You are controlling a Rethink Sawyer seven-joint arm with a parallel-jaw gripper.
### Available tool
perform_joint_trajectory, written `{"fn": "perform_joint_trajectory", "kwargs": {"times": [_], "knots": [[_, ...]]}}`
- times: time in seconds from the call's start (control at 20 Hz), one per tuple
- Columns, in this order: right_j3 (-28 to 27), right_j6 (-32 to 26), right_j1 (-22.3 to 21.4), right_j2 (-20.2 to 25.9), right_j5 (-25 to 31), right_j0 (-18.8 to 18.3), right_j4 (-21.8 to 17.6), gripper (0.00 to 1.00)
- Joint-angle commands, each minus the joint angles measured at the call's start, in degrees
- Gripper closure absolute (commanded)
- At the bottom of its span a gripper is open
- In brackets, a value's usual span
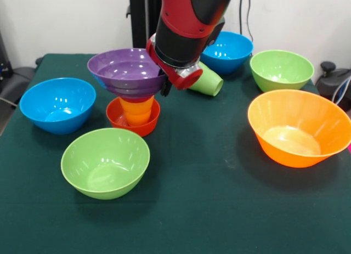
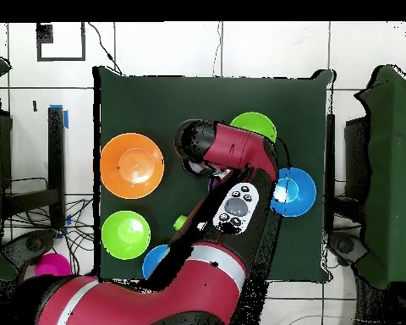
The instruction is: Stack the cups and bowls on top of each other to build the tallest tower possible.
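The tower stands left of centre in the front view: a small red-orange bowl [image 1: 133, 122] holds an upright orange cup [image 1: 137, 110], and the shallow purple bowl [image 1: 127, 73] sits on the cup. My gripper [image 1: 164, 88] is at the purple bowl's right rim, mostly hidden by the arm's wrist [image 1: 181, 48]. The light green cup [image 1: 208, 82] lies on its side behind the arm. In the overhead view the arm [image 2: 232, 156] covers the tower. I cannot tell whether a magenta bowl sits in the stack.
Around the tower are a blue bowl [image 1: 57, 105] at left, a green bowl [image 1: 105, 162] in front, a blue bowl [image 1: 227, 51] and a green bowl [image 1: 281, 69] at the back, and the largest orange bowl [image 1: 299, 128] at right. A magenta round thing [image 2: 50, 264] lies off the table.
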Motion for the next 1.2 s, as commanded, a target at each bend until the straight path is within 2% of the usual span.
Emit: {"fn": "perform_joint_trajectory", "kwargs": {"times": [0.05,0.85,1.2], "knots": [[4.8,11.6,6.1,5.2,-2.0,0.5,1.2,1.0],[5.8,10.3,6.9,5.2,-4.2,-0.4,1.3,1.0],[5.2,7.6,7.5,7.1,-3.2,-1.9,1.6,1.0]]}}
